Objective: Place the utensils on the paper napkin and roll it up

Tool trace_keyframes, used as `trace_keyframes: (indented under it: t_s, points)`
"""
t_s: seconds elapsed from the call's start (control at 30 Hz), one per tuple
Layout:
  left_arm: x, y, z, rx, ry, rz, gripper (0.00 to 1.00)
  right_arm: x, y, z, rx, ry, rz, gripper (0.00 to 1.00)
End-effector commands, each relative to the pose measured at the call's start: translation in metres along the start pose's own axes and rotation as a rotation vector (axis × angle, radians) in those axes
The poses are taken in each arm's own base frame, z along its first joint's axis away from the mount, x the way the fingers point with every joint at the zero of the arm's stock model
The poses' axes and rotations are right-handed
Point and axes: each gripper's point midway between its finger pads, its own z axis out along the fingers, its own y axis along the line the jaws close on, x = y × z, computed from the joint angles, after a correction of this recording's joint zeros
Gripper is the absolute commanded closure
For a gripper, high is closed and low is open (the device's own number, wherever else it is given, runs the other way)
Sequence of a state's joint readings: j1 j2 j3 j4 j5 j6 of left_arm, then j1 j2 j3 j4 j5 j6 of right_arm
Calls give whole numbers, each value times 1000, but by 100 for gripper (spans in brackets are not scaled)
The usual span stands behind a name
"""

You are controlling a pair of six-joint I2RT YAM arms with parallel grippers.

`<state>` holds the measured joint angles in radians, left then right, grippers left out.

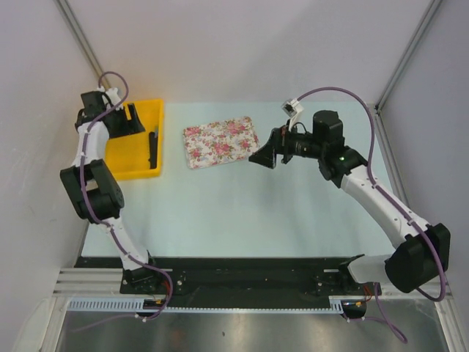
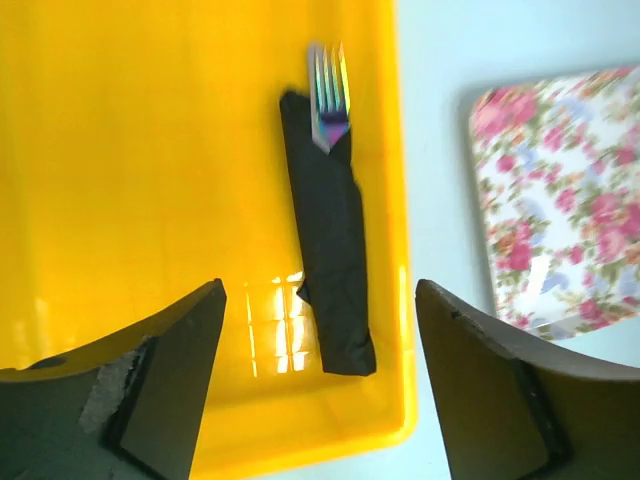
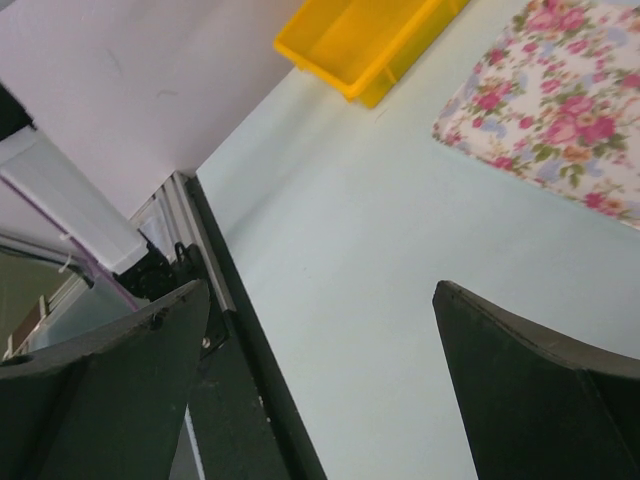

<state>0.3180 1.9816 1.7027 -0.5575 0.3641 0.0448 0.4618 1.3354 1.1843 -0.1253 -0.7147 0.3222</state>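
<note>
The black paper napkin (image 2: 330, 260) lies rolled into a narrow bundle inside the yellow bin (image 2: 120, 180), near its right wall. Silvery fork tines (image 2: 328, 95) stick out of its far end; any other utensil is hidden inside. The roll also shows in the top view (image 1: 153, 149). My left gripper (image 2: 320, 400) hangs open and empty above the bin, clear of the roll; in the top view it is over the bin (image 1: 135, 121). My right gripper (image 1: 262, 156) is open and empty, hovering beside the right end of the floral tray (image 1: 221, 141).
The yellow bin (image 1: 132, 158) stands at the table's far left, the floral tray (image 2: 560, 200) just to its right. The tray (image 3: 560, 110) and bin (image 3: 360, 45) show in the right wrist view, with the table's black front rail (image 3: 250, 390) beneath.
</note>
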Motion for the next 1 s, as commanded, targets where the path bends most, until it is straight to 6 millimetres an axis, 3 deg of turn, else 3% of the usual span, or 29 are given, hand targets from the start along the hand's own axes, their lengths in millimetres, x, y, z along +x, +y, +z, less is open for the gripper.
trace_keyframes:
  t_s: [0.0, 0.03, 0.07, 0.13, 0.2, 0.27, 0.3, 0.33, 0.37, 0.4, 0.43, 0.5, 0.53, 0.6, 0.7, 0.77, 0.8, 0.97]
  points:
    - [-76, -45, -87, -13, -209, 144, 1, -44, 13, -34, 52, -105, -109, 0]
    - [-84, -55, -98, -10, -236, 161, 0, -51, 10, -45, 84, -132, -111, 0]
    - [-94, -63, -123, -43, -276, 181, 0, -50, 7, -51, 108, -132, -99, 0]
    - [-109, -92, -150, -44, -327, 243, 0, -55, -4, -65, 177, -155, -98, 0]
    - [-106, -123, -175, -44, -340, 302, 0, -53, -9, -82, 237, -164, -91, 0]
    - [-94, -146, -187, -9, -319, 325, 0, -48, -18, -102, 304, -173, -79, 0]
    - [-88, -166, -203, 19, -338, 342, 0, -45, -23, -110, 338, -179, -73, 0]
    - [-73, -169, -198, 32, -305, 334, 0, -41, -27, -116, 365, -178, -62, 0]
    - [-62, -185, -200, 67, -298, 326, 0, -32, -37, -126, 413, -162, -45, 0]
    - [-53, -201, -214, 96, -320, 336, 1, -23, -41, -134, 452, -160, -40, 0]
    - [-27, -201, -201, 102, -266, 334, 0, -17, -46, -140, 479, -152, -34, 0]
    - [-5, -213, -197, 129, -258, 361, 0, 4, -56, -157, 544, -126, -23, 0]
    - [17, -209, -194, 132, -226, 350, 0, 12, -60, -163, 566, -120, -19, 0]
    - [39, -205, -191, 144, -184, 328, 0, 22, -63, -176, 606, -125, -19, 0]
    - [85, -196, -184, 158, -108, 291, 0, 54, -76, -180, 638, -91, 14, 0]
    - [96, -196, -184, 172, -113, 286, 0, 65, -79, -181, 646, -77, 26, 0]
    - [110, -191, -179, 168, -84, 277, 0, 69, -81, -181, 655, -78, 36, 0]
    - [122, -187, -183, 166, -90, 276, 0, 69, -82, -180, 651, -76, 32, 0]
